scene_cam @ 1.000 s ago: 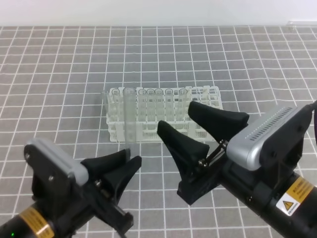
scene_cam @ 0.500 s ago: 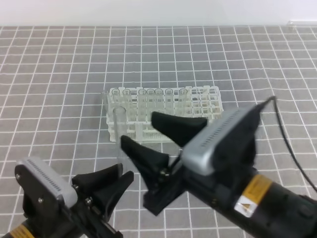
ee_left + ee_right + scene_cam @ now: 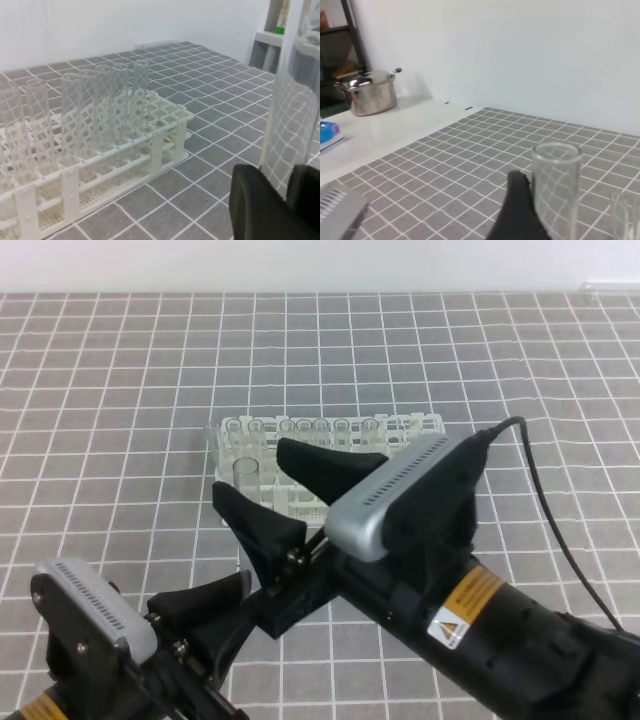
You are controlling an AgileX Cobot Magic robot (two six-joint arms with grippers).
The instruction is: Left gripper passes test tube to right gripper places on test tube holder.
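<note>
While the handover was judged to be only at its opening stage, the test tube (image 3: 245,480) was observed standing upright above the left gripper (image 3: 215,625), its open rim level with the front of the test tube holder (image 3: 425,426) in the exterior high view. From the left wrist view the tube's lower part was seen seated between two black fingers (image 3: 260,210), so the left gripper was recorded as closed on the tube. The right gripper (image 3: 275,495) was found reaching across from the right, its two fingers spread wide with the tube near the gap; no contact with the glass could be confirmed. From the right wrist view the tube rim was noted just beside one dark finger. Several other tubes (image 3: 107,107) were already standing in the rack's front row. Outstanding items were assessed as: closure of the right gripper on the tube, release by the left, and placement in a free hole of the holder.
</note>
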